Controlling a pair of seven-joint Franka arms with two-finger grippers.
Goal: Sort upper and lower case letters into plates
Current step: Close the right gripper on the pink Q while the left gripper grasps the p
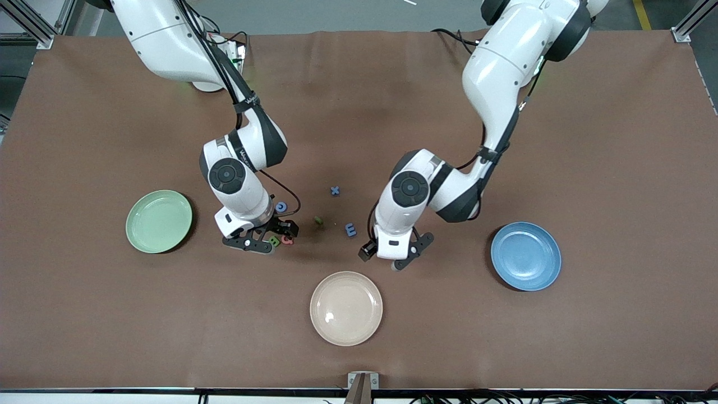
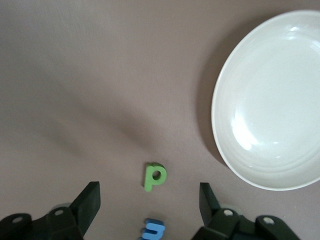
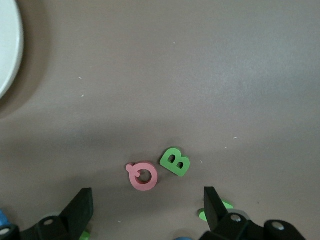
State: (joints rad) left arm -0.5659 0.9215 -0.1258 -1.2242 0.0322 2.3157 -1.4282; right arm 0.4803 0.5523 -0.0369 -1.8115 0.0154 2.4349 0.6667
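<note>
2 foam letters lie side by side under the right gripper (image 3: pixel 145 212): a pink Q (image 3: pixel 143 176) and a green B (image 3: pixel 175 161), almost touching, flat on the brown table (image 1: pixel 84 314). In the front view they show as small green and pink spots between that gripper's fingers. A blue round letter (image 1: pixel 281 207) lies just beside the right wrist, toward the robots' bases. Near mid-table lie a blue X (image 1: pixel 335 191), a small dark green letter (image 1: pixel 318 221) and a blue E (image 1: pixel 350 229), all apart from one another. A green P (image 2: pixel 154 176) lies on the table ahead of the left gripper (image 2: pixel 149 207), with another blue letter (image 2: pixel 153 230) just beside it, between that gripper's fingers.

No letter lies in any plate. The mint green plate (image 1: pixel 159 221) sits toward the right arm's end of the table, the blue plate (image 1: pixel 526 256) toward the left arm's end. A cream plate (image 1: pixel 346 308) sits between them, nearer the front camera.

Both grippers hang low over the table with jaws spread wide, holding nothing: the right one over the Q and B, the left one over the P, close to the cream plate.
</note>
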